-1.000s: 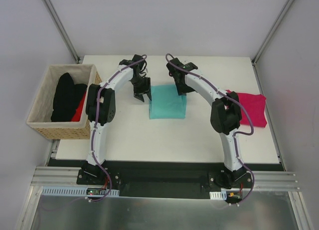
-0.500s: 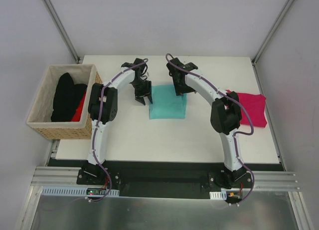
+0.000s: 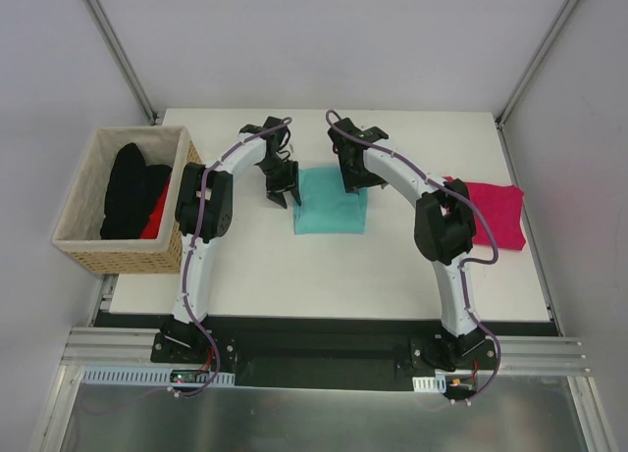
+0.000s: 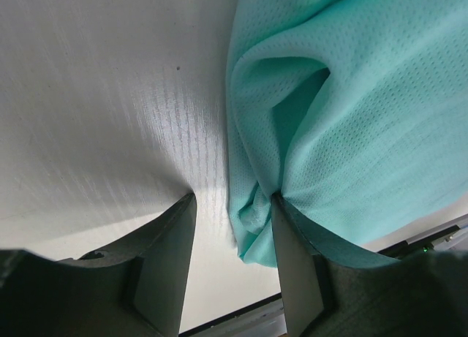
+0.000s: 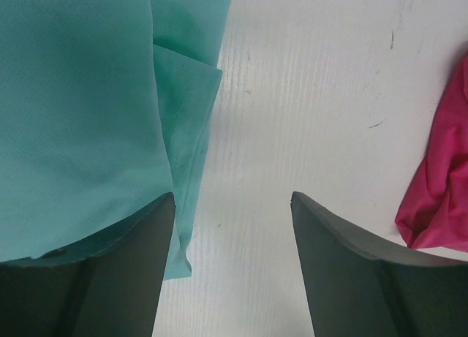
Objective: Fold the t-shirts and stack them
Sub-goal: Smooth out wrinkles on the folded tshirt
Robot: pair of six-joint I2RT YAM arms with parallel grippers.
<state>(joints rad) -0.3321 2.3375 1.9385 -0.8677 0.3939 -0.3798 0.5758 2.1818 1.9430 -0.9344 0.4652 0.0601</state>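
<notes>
Top external view: a folded teal shirt (image 3: 332, 202) lies as a flat rectangle in the middle of the table (image 3: 324, 276), toward the far side. The pink shirt (image 3: 496, 212) lies loosely folded near the table's right edge, partly behind the right arm. Black shirts (image 3: 128, 192) sit heaped in the basket (image 3: 74, 241) standing at the table's left edge, with a strip of red cloth (image 3: 157, 222) beside them.

The left pincer (image 3: 282, 192) hangs at the teal shirt's left edge. From the left wrist, its jaws stand apart and grip nothing: bare table fills most of the gap, and a bunched fold of the shirt's edge lies against the inner face of one finger.

The right pincer (image 3: 355, 182) is over the teal shirt's far edge, toward its right side. From the right wrist, its jaws are spread wide and empty, one finger over the layered teal edge, the other over bare table, with the pink shirt off to the side.
</notes>
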